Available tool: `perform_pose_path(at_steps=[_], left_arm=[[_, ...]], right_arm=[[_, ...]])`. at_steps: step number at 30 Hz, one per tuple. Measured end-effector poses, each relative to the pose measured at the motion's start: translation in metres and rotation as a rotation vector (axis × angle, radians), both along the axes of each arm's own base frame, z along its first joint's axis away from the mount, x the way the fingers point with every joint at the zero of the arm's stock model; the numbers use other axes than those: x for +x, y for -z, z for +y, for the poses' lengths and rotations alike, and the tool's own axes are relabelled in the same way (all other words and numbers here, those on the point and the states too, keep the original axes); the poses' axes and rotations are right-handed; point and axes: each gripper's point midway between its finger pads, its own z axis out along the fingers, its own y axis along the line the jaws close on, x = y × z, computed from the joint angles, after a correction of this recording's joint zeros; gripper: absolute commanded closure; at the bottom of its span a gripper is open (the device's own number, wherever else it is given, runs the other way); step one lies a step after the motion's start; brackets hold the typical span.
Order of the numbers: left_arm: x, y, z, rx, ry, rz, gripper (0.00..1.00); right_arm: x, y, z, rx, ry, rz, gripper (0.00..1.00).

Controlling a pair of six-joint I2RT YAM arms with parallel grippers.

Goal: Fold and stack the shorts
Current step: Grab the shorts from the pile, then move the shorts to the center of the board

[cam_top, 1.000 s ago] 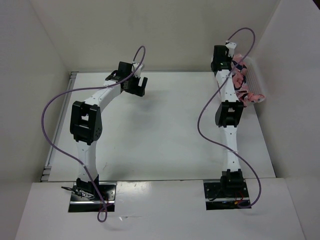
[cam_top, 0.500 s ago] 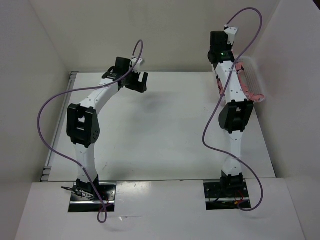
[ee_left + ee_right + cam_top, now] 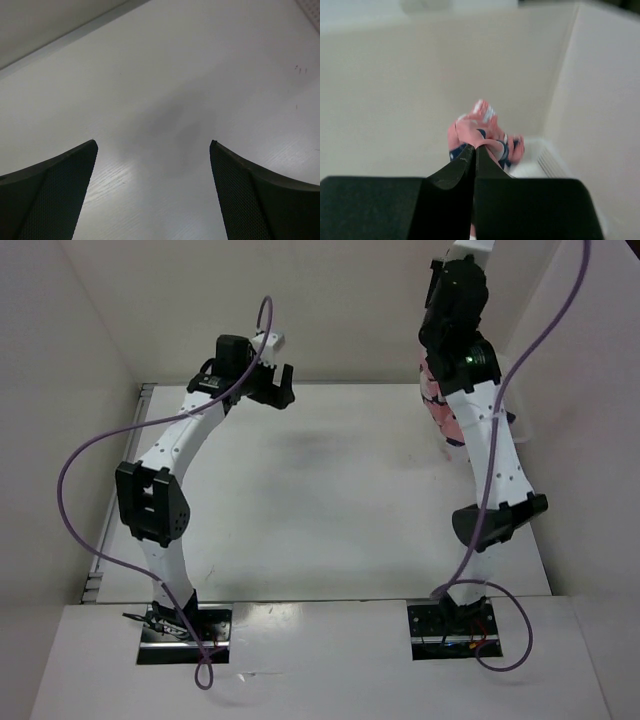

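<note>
Fabric fills the pinch of our right gripper (image 3: 475,149): its fingers are shut tight on a fold of the shorts (image 3: 470,131), which bunch just past the tips and hang below them. Beyond and beneath the fingers lies the basket (image 3: 540,156), now apart from the cloth. A second ago this arm was low at the basket with the shorts still heaped there; since then it has risen high, and the overhead view shows the pink cloth dangling under it. We judge the pick from the basket done, with spreading, folding and stacking still ahead. Our left gripper (image 3: 153,144) has risen a little higher and hovers with its fingers wide, nothing between them, bare table (image 3: 200,60) beyond the tips. It looks placed to take a second hold once we bring the shorts across.
</note>
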Motion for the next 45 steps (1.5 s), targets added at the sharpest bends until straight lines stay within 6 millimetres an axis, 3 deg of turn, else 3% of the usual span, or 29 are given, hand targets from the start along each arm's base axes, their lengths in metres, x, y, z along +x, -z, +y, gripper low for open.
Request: perform_pose_path(at_steps=[5,8,10,12,14,17,21,23,24,25,26,27,29,31,33,35,37,40,42,45], left_arm=[[-0.022,-0.061,0.007,-0.028,-0.004,-0.112,0.0],[-0.035,-0.091,0.015,-0.031,-0.029,-0.176,0.0],[-0.042,-0.106,0.021,-0.028,-0.052,-0.207,0.0],[-0.044,-0.114,0.03,-0.018,-0.087,-0.229,0.0],[-0.043,-0.117,0.04,-0.005,-0.125,-0.24,0.0],[-0.036,-0.117,0.066,0.011,-0.192,-0.241,0.0],[-0.029,-0.113,0.11,0.029,-0.285,-0.224,0.0],[-0.029,-0.11,0.125,0.036,-0.315,-0.211,0.0],[-0.029,-0.108,0.128,0.039,-0.322,-0.202,0.0],[-0.03,-0.106,0.129,0.041,-0.323,-0.193,0.0],[-0.031,-0.105,0.129,0.043,-0.322,-0.187,0.0],[-0.033,-0.103,0.127,0.044,-0.318,-0.18,0.0],[-0.036,-0.099,0.126,0.047,-0.313,-0.16,0.0],[-0.039,-0.089,0.12,0.052,-0.298,-0.132,0.0],[-0.047,-0.066,0.111,0.064,-0.272,-0.069,0.0],[-0.065,-0.023,0.091,0.089,-0.217,0.046,0.0],[-0.095,0.029,0.062,0.132,-0.132,0.185,0.0],[-0.162,0.101,0.011,0.236,0.042,0.401,0.0],[-0.194,0.126,-0.023,0.297,0.154,0.464,0.0],[-0.215,0.134,-0.058,0.317,0.26,0.46,0.0]], right_arm=[[-0.068,-0.117,0.021,0.011,-0.145,-0.29,1.0],[-0.106,-0.174,0.023,0.047,-0.241,-0.464,1.0],[-0.126,-0.199,0.028,0.079,-0.312,-0.56,1.0],[-0.14,-0.212,0.048,0.112,-0.392,-0.612,1.0],[-0.142,-0.213,0.082,0.144,-0.492,-0.624,1.0],[-0.126,-0.2,0.135,0.21,-0.625,-0.611,1.0],[-0.065,-0.132,0.191,0.274,-0.684,-0.427,1.0],[-0.031,-0.077,0.217,0.292,-0.69,-0.269,0.99],[-0.016,-0.042,0.229,0.298,-0.687,-0.172,0.88],[-0.004,-0.011,0.239,0.302,-0.685,-0.087,0.47],[0.005,0.024,0.25,0.304,-0.692,0.008,0.28],[0.01,0.055,0.26,0.295,-0.708,0.093,0.16],[0.016,0.119,0.274,0.285,-0.734,0.268,0.01],[0.015,0.168,0.281,0.276,-0.746,0.402,0.01],[0.016,0.2,0.275,0.265,-0.734,0.486,0.01],[0.023,0.22,0.259,0.263,-0.703,0.53,0.01],[0.03,0.238,0.233,0.256,-0.669,0.566,0.01],[0.025,0.283,0.173,0.241,-0.587,0.666,0.01],[0.015,0.315,0.132,0.22,-0.524,0.736,0.03],[-0.009,0.358,0.099,0.179,-0.478,0.828,0.03]])
